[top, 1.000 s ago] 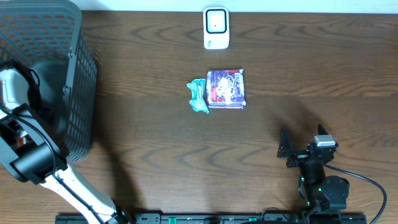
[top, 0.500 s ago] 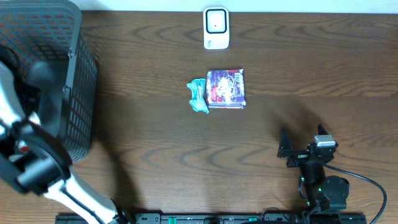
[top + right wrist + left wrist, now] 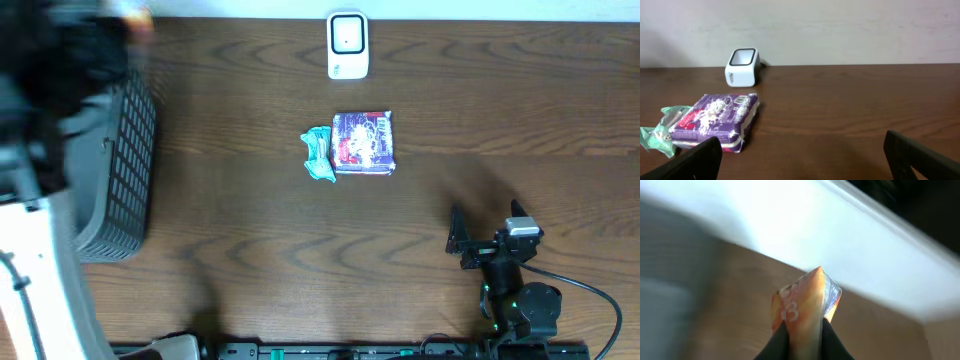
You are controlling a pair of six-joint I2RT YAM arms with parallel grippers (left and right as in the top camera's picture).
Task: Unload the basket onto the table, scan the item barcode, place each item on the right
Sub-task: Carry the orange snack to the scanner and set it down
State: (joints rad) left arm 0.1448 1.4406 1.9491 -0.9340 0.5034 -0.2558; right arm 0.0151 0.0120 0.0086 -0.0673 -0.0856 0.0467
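The brown wooden table (image 3: 250,250) is filling the overhead view. A dark mesh basket (image 3: 125,170) is standing at its left edge, partly hidden under the left arm (image 3: 40,280), which is showing there as a blurred mass of white and black.

The right arm (image 3: 520,305) is resting low at the near right of the table, well apart from everything else. The right gripper (image 3: 485,232) is pointing toward the middle of the table with its jaws spread wide and nothing between them; in the right wrist view its two dark fingers (image 3: 695,160) are framing the bottom corners.

A purple packet (image 3: 363,143) is lying flat near the middle of the table. A small white scanner (image 3: 347,45) is sitting beyond it at the far edge, near the wall, apart from the packet. A crumpled teal packet (image 3: 319,155) is lying against the purple packet's left side, touching it.

In the left wrist view, the left gripper (image 3: 805,325) is clamping an orange packet (image 3: 802,297) between its two dark fingers (image 3: 777,342), with the packet sticking up past the fingertips. That view is heavily blurred, so what is behind the packet cannot be told.
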